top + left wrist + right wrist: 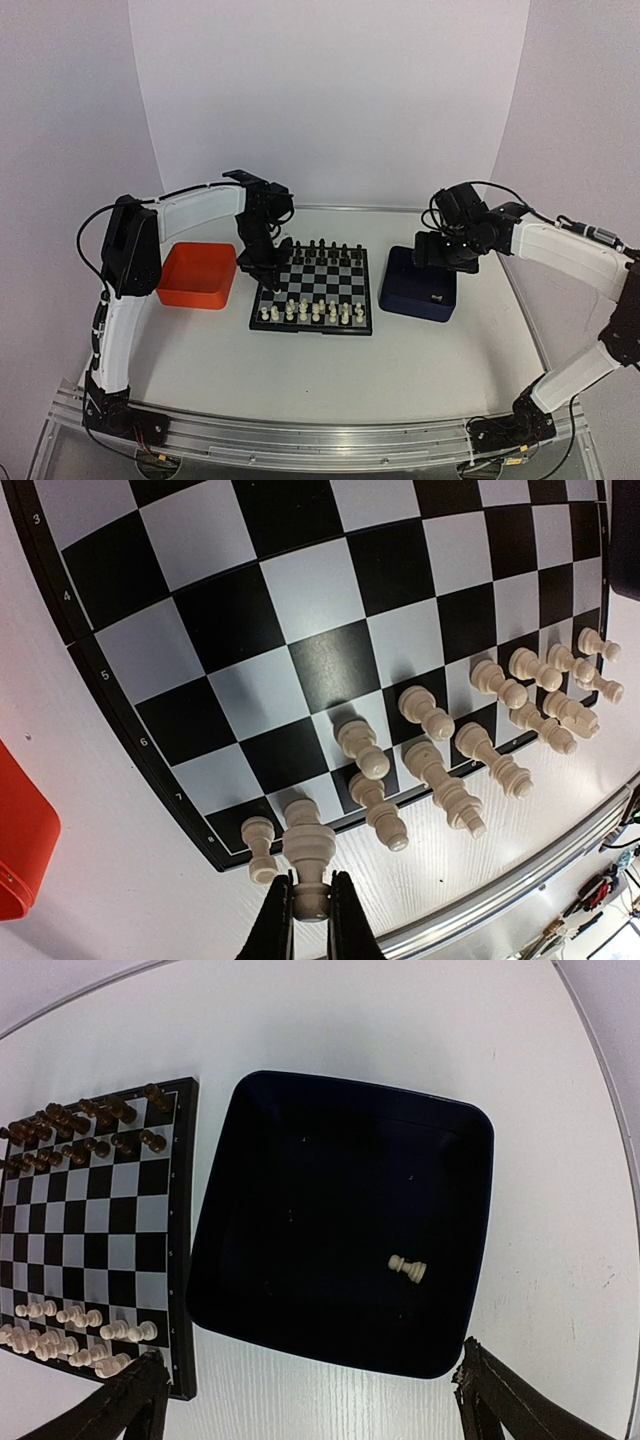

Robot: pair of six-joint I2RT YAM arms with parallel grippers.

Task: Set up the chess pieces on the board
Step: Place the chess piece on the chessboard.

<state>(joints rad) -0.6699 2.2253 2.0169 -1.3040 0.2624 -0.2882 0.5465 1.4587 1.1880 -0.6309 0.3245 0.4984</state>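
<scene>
Small cream-white chess piece [308,845] is pinched by its head in the closed left gripper [310,885] over the left edge of the black-and-grey checked board [220,610], long axis in line with the jaws; the right gripper [310,1375] is spread wide, empty.

The small square chessboard with black and pale grey checks and a black border [314,284] lies flat. The tiny cream-white chess figures [312,312] stand upright in two rows on the board's near side, close together, some not centred on their squares. One taller cream figure [309,850] is pinched between the closed fingers of the left gripper [311,908], over the board's border at a corner, just beside a pawn. A single cream figure [409,1269] lies on its side in the dark blue tray [300,1160] just right of the board.
</scene>
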